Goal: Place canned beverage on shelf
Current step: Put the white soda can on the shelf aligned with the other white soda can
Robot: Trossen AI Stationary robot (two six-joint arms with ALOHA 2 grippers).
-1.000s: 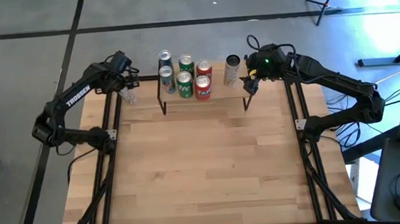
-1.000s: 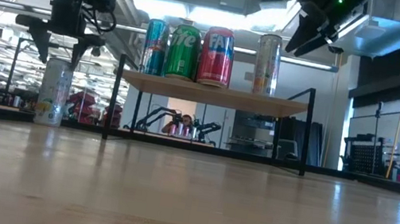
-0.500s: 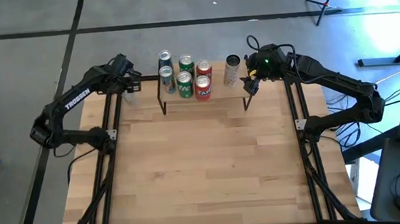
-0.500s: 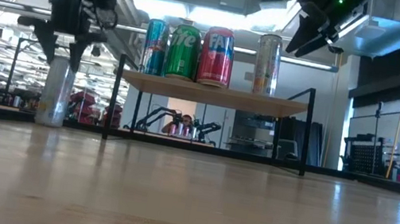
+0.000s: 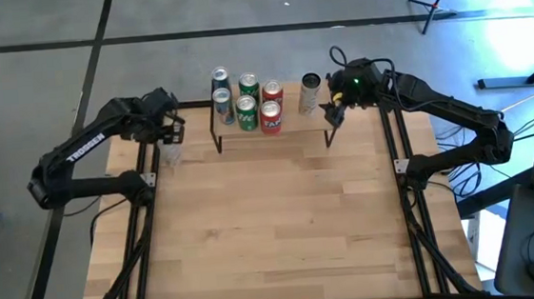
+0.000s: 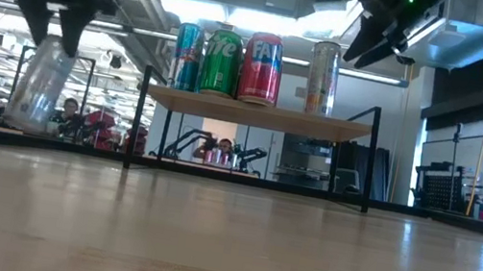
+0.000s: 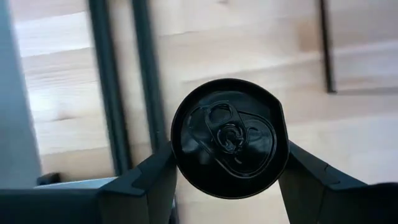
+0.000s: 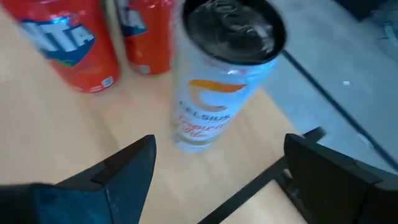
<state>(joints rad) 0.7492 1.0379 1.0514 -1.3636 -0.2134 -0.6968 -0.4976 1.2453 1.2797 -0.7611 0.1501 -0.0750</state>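
Wooden planks of the surface [image 5: 273, 225] carry the shelf [image 5: 275, 134] at the far edge, and behind it the low view shows a bright workshop room. One second ago the pale can [image 6: 38, 84] stood upright on the surface, left of the shelf, with the left end effector [image 6: 52, 28] spread open above it. Half a second later the fingers had come down around the top of the can. Now the can is off the surface and hangs tilted under the end effector, and the arm has pulled a little toward the front of the surface. In the left wrist view the two fingers [image 7: 146, 180] press on both sides of the dark can lid, so the can is gripped near its top.

I judge that the pick is done and the carry toward the front of the surface begins. The tilt suggests the hold is not very firm, so the can may swing.

On the shelf already stand a blue can [image 6: 187, 57], a green can [image 6: 221, 62], a red can [image 6: 261, 68] and a silver can [image 6: 322, 77]. The right end effector [image 8: 211, 168] hovers with fingers wide apart, just beside the silver can and holding nothing
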